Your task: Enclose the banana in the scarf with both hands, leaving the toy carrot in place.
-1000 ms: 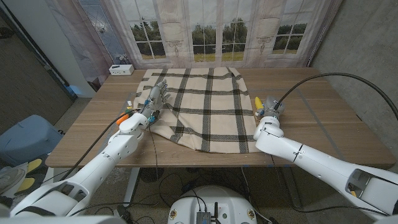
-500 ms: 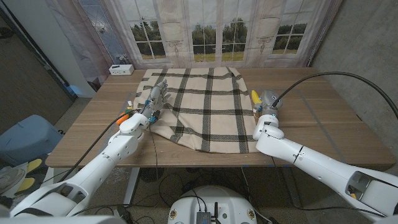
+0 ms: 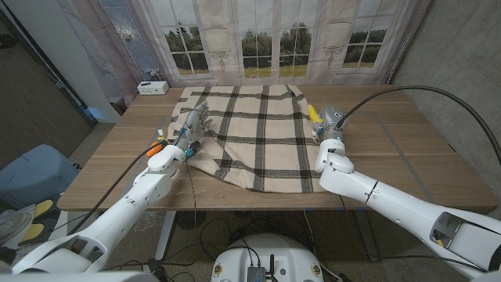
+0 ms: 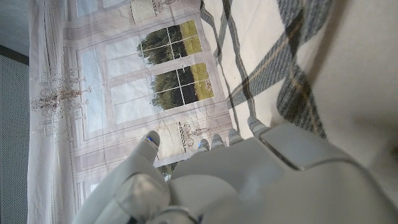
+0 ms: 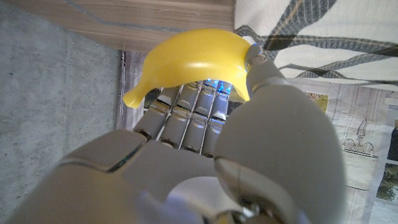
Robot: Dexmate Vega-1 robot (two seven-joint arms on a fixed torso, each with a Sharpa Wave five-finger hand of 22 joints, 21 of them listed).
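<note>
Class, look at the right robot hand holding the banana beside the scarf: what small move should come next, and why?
Probably carry the banana inward over the scarf and set it down. The right robot hand grips it at the cloth's right edge, so nothing can be wrapped yet. The toy carrot lies by the left robot hand.

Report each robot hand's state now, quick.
Left robot hand: open, fingers spread over the scarf's left edge, holding nothing.
Right robot hand: holding the banana.
</note>
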